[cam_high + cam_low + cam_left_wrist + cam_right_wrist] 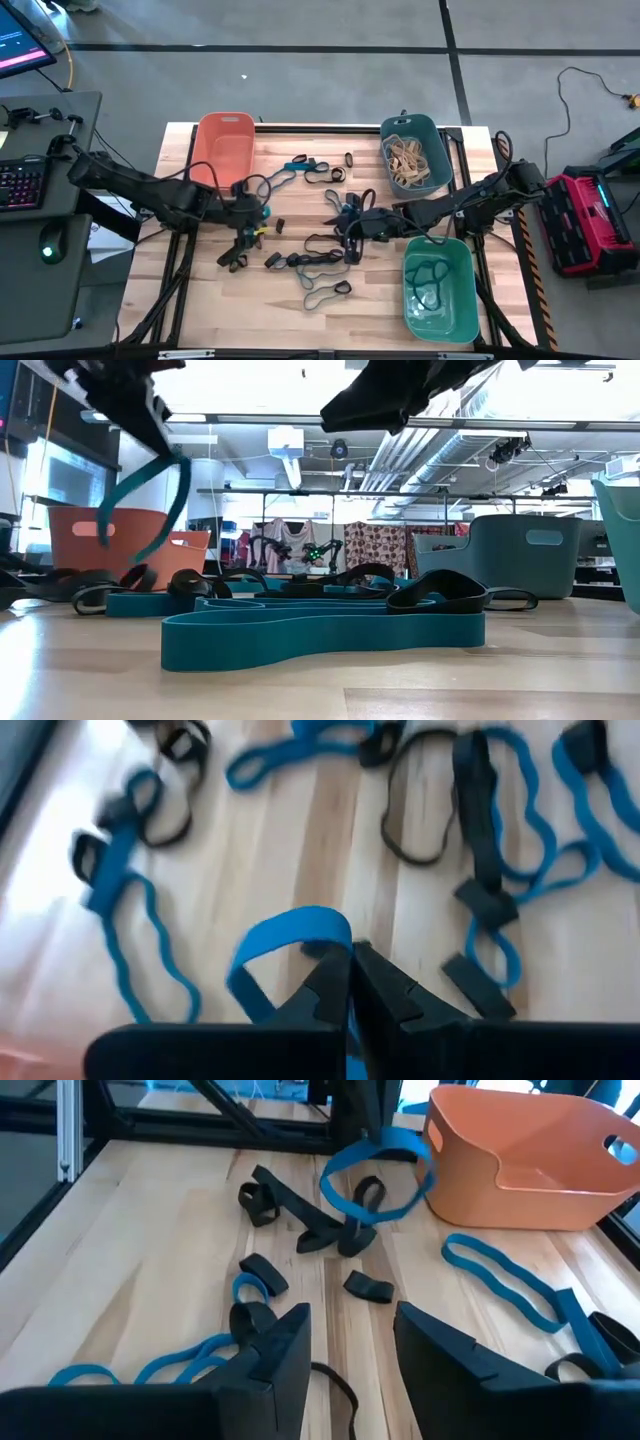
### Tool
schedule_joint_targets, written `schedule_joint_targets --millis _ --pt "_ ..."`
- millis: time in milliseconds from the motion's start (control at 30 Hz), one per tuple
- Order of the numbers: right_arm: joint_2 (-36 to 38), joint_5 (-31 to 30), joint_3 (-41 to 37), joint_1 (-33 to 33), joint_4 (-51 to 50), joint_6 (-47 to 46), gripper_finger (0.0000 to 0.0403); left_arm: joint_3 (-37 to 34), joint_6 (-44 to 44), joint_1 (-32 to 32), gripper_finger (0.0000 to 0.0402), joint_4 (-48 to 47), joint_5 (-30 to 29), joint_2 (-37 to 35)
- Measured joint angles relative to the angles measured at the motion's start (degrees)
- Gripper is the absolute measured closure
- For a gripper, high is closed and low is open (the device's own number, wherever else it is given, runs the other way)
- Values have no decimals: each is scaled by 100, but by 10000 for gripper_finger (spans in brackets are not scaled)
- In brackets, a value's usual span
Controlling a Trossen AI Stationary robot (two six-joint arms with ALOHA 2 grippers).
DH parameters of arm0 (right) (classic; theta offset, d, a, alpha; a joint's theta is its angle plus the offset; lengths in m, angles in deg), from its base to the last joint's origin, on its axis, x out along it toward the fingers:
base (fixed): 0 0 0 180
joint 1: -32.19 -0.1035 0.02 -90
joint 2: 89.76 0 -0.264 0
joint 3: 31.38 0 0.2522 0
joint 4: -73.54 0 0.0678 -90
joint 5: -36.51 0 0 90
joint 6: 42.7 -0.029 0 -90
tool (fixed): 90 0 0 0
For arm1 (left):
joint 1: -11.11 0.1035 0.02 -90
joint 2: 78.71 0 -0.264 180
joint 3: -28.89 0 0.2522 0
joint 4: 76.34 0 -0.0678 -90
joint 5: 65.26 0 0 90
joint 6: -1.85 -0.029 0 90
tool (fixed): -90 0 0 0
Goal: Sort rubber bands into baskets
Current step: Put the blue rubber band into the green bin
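Note:
My left gripper (257, 214) is shut on a blue rubber band (375, 1180), held above the table near the orange basket (225, 145). In the low view the band (150, 510) dangles as an open loop. My right gripper (350, 1345) stands open over the middle of the table (349, 227), with nothing between its fingers. Many loose blue and black rubber bands (320, 265) lie flat on the wood between the arms. The dark teal-blue basket (443, 165) stands at the far right and the green basket (465, 300) at the near right. My left gripper pinches one spot of the blue band's loop (335, 928) between its two shut fingers. The fingers slant down from the table's left side. The rest of the band hangs below them as an open loop (345, 1195), clear of the table.
Tan bands (405, 160) lie in the teal-blue basket and a dark band (432, 280) in the green one. A long blue band (320, 630) lies close to the low camera. Beside the table sit a keyboard (20, 185) on the left and a red device (590, 215) on the right.

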Motion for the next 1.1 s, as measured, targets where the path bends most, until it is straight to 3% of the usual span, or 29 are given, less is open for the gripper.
schedule_joint_targets --millis 133,367,733,1100 --pt "-57 13 0 0 195 -4 267 147 -279 4 401 356 -39 -2" --pt "-477 22 2 60 962 81 267 152 -803 4 401 1427 387 106" --pt "-1282 -360 4 243 3011 825 267 155 -1113 7 401 2647 1031 695" --pt "-1386 -216 4 243 3245 1397 283 150 -1304 9 401 3233 1266 956"
